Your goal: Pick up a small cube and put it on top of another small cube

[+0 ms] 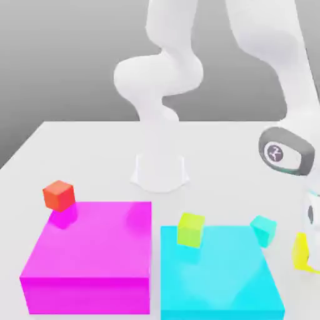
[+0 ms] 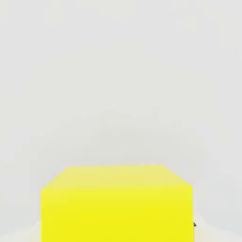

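The small cube (image 1: pixel 302 252) is plain bright yellow and sits at the exterior view's right edge, partly cut off, just right of the cyan block. My gripper (image 1: pixel 311 219) hangs directly over it, its white fingers reaching down around the cube's sides. In the hand view the same yellow cube (image 2: pixel 116 203) looms very close, with pale table behind it. Other small cubes stand nearby: a lime one (image 1: pixel 190 229) on the cyan block, a teal one (image 1: pixel 263 230) at that block's far right corner, and a red one (image 1: pixel 59 195) at the magenta block's far left corner.
A flat magenta block (image 1: pixel 87 262) and a flat cyan block (image 1: pixel 215 281) lie side by side at the front of the white table (image 1: pixel 94 156). The arm's base (image 1: pixel 159 170) stands behind them in the middle, and the arm arches over to the right.
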{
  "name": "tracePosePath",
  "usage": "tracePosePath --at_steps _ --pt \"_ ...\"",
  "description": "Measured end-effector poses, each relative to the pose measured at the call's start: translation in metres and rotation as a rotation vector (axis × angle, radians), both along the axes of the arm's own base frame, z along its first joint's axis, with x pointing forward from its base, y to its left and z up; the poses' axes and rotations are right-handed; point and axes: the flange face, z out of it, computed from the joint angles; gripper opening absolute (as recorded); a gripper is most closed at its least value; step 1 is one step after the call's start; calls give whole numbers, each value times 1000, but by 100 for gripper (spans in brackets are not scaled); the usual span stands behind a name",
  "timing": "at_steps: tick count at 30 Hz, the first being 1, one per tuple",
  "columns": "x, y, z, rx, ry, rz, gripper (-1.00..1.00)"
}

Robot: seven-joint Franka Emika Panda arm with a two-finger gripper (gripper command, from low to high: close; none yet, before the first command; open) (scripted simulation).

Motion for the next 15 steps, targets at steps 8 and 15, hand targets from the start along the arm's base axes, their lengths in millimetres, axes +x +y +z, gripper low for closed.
tracePosePath --at_steps 8,15 --pt "-75 -34 40 -6 -3 183 -100" --pt "-104 -54 13 2 3 251 -100"
